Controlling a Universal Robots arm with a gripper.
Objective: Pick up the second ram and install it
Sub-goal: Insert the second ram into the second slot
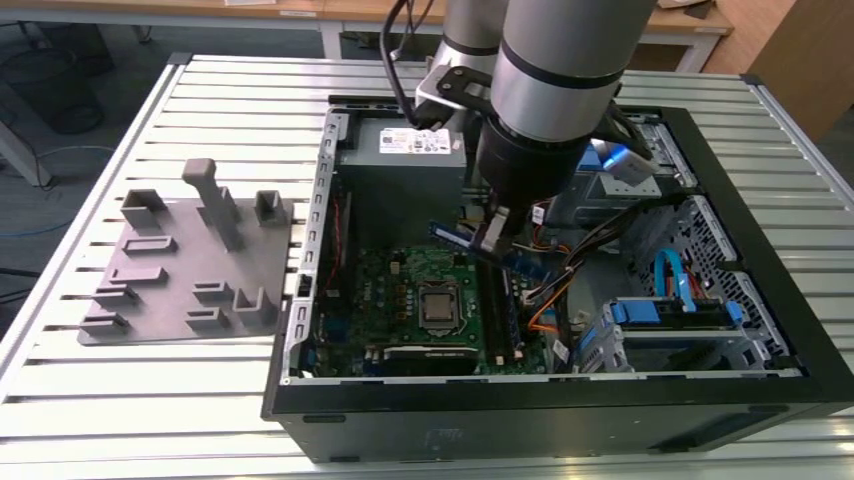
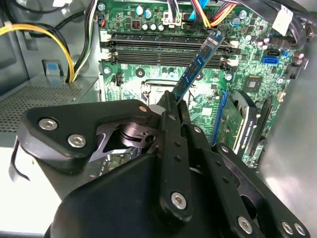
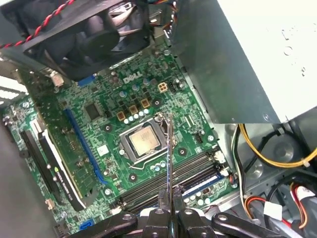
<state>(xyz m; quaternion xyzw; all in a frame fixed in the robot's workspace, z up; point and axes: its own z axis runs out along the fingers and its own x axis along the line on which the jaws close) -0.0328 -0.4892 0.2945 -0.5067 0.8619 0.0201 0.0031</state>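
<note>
The second ram (image 1: 481, 246) is a thin dark stick with bluish patches, and it hangs tilted above the green motherboard (image 1: 400, 280) inside the open computer case. My gripper (image 1: 494, 232) is shut on it. In the second wrist view the ram (image 2: 199, 60) sticks out from the black fingers (image 2: 171, 111), its far end over the long black memory slots (image 2: 158, 49). In the first wrist view the ram (image 3: 169, 153) appears edge-on, held between the fingers (image 3: 159, 214), above the slots (image 3: 163, 184) beside the processor socket (image 3: 143, 141).
A grey fixture plate (image 1: 187, 265) with upright blocks lies on the slatted table at the exterior view's left. Inside the case (image 1: 561, 400) are a power supply (image 1: 400, 160), loose orange and yellow cables (image 1: 547, 300), a drive cage (image 1: 674, 315) and an expansion card (image 3: 59, 148).
</note>
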